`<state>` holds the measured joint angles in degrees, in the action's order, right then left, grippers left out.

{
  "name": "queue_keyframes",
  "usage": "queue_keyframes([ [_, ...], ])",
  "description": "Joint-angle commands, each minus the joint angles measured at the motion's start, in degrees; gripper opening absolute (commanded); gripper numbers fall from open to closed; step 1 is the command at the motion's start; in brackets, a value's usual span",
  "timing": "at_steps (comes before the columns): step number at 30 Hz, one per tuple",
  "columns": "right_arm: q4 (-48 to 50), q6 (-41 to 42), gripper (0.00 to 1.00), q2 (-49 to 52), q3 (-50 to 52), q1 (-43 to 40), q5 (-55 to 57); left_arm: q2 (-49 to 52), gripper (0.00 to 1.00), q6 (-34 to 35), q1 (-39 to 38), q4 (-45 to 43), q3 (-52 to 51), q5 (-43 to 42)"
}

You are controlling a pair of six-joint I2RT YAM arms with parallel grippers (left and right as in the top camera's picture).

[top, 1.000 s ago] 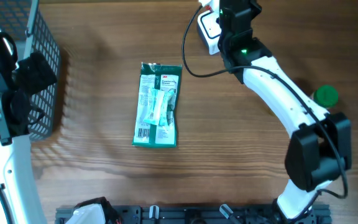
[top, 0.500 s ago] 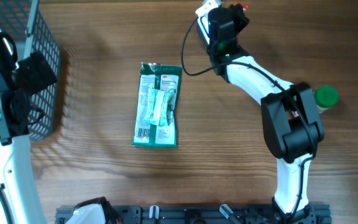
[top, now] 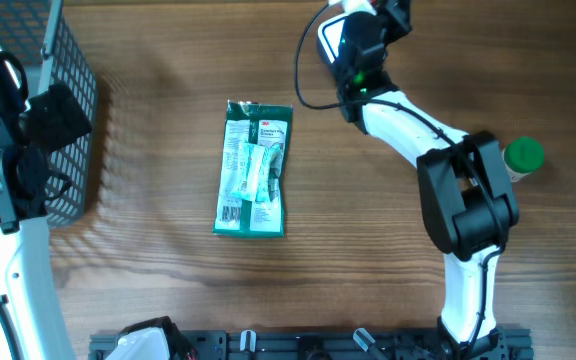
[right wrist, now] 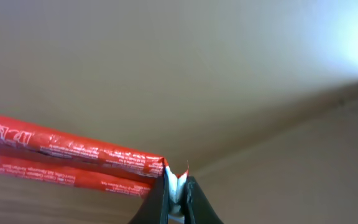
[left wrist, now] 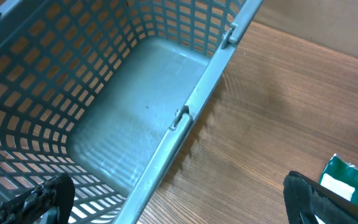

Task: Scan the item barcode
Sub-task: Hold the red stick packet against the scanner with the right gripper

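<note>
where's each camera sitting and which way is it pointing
overhead: above the table, looking straight down on green packet, basket; left arm and right arm show.
left wrist: on the left arm, angled down into the basket; left tool open, tips at the bottom corners.
right wrist: on the right arm, facing a plain blurred backdrop; right tool shut on a red wrapper.
shared: overhead and left wrist both show basket and green packet.

You are at a mock shop checkout: a wire shopping basket (top: 73, 120) stands on the wooden bench (top: 368, 260), a retail packet (top: 254, 168) with a printed barcode (top: 230, 212) lies mid-bench, and your right gripper is over the far edge.
</note>
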<state>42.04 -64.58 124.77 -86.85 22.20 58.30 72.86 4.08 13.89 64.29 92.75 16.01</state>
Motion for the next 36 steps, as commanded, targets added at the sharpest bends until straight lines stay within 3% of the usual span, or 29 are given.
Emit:
queue_keyframes([
  [1, -0.9, -0.9, 0.04, 0.9, -0.5, -0.9, 1.1, -0.1, 1.0, -0.7, 0.2, -0.2, 0.2, -0.1],
  [16, -2.3, -2.1, 0.04, 7.0, -0.5, 1.1, -7.2, -0.1, 1.0, -0.7, 0.2, -0.2, 0.2, -0.1],
  [24, -3.0, -3.0, 0.04, 7.0, -0.5, 4.6, -5.1, -0.1, 1.0, -0.7, 0.2, -0.2, 0.2, -0.1],
  [31, -17.7, -2.9, 0.04, 7.0, -0.5, 5.4, -1.2, -0.1, 1.0, -0.7, 0.2, -0.2, 0.2, -0.1],
  [36, -18.0, -2.7, 0.05, 6.5, -0.5, 5.9, 1.2, -0.1, 1.0, -0.7, 0.2, -0.2, 0.2, -0.1],
])
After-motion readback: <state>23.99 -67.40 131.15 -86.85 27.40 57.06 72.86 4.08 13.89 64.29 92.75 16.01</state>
